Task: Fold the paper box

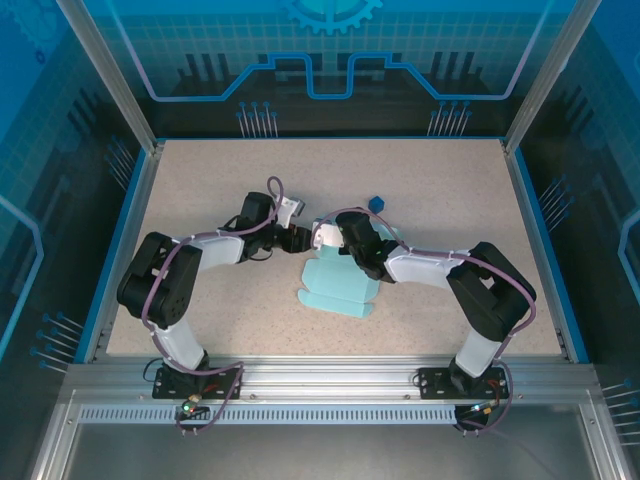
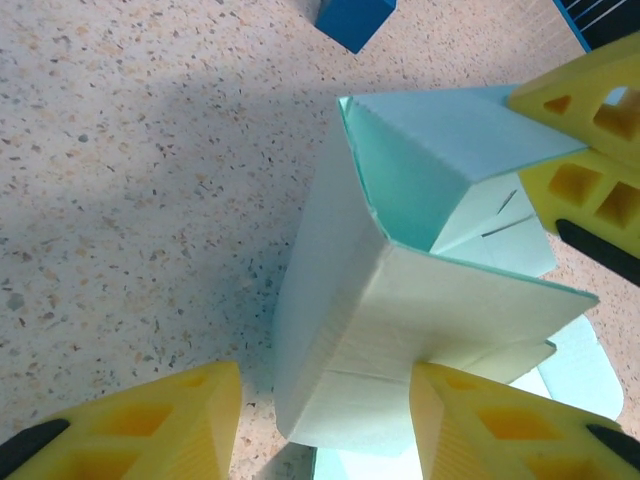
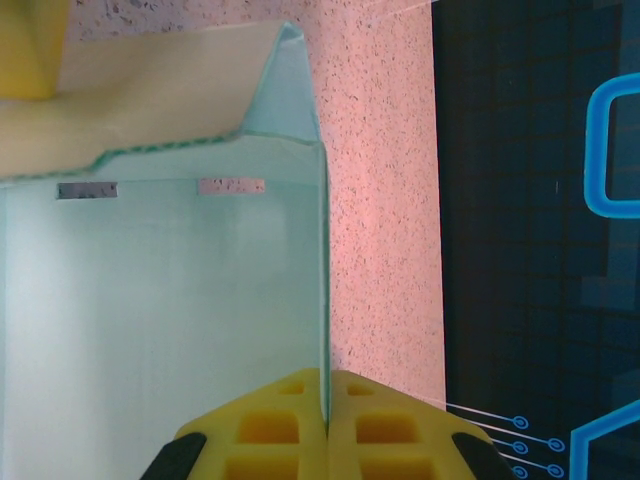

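The paper box (image 1: 335, 285) is pale sky-blue card lying mid-table, its far part folded up into walls and its rounded flaps flat toward the near edge. My right gripper (image 3: 327, 378) is shut on the thin edge of an upright wall of the box (image 3: 160, 320). In the left wrist view, my left gripper (image 2: 322, 385) straddles a raised wall of the box (image 2: 400, 300). Its right finger (image 2: 480, 430) touches the card, while its left finger (image 2: 160, 420) stands apart from it. From above, the left gripper (image 1: 303, 240) and the right gripper (image 1: 330, 238) meet at the box's far end.
A tiny dark blue cube (image 1: 377, 204) sits on the speckled table (image 1: 450, 190) just beyond the box, also at the top of the left wrist view (image 2: 352, 18). Metal posts and blue panels enclose the table. The right gripper's yellow fingers (image 2: 585, 140) show in the left wrist view.
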Tool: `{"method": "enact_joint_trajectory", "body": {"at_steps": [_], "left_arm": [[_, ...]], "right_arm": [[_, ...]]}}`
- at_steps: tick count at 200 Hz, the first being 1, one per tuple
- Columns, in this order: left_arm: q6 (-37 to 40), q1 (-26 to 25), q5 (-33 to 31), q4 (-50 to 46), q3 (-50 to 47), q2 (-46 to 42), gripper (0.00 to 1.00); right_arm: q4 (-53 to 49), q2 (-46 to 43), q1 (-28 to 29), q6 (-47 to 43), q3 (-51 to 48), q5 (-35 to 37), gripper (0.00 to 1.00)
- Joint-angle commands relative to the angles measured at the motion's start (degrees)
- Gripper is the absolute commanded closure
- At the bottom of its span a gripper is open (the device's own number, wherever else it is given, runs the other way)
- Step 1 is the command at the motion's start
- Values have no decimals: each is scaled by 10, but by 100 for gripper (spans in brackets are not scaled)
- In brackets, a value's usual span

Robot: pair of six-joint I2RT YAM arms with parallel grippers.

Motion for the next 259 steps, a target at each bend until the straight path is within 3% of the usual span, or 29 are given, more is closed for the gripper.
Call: {"method": "enact_joint_trajectory", "body": {"at_steps": [1, 70, 170, 225, 259], "left_arm": [[17, -5, 31, 15, -10, -1, 49], [13, -6, 64, 36, -3, 16, 48], [0, -19, 49, 71, 0, 40, 49], [-22, -21, 43, 91, -8, 37, 44], [-29, -21, 55, 111, -21, 32, 48]], "right_arm": [[13, -12, -6, -14, -7, -17, 100], [7, -14, -11, -9, -5, -32, 100], [1, -16, -14, 12, -1, -52, 100], [-3, -16, -14, 16, 1, -51, 100], [-1, -17, -14, 18, 1, -50, 100]]}}
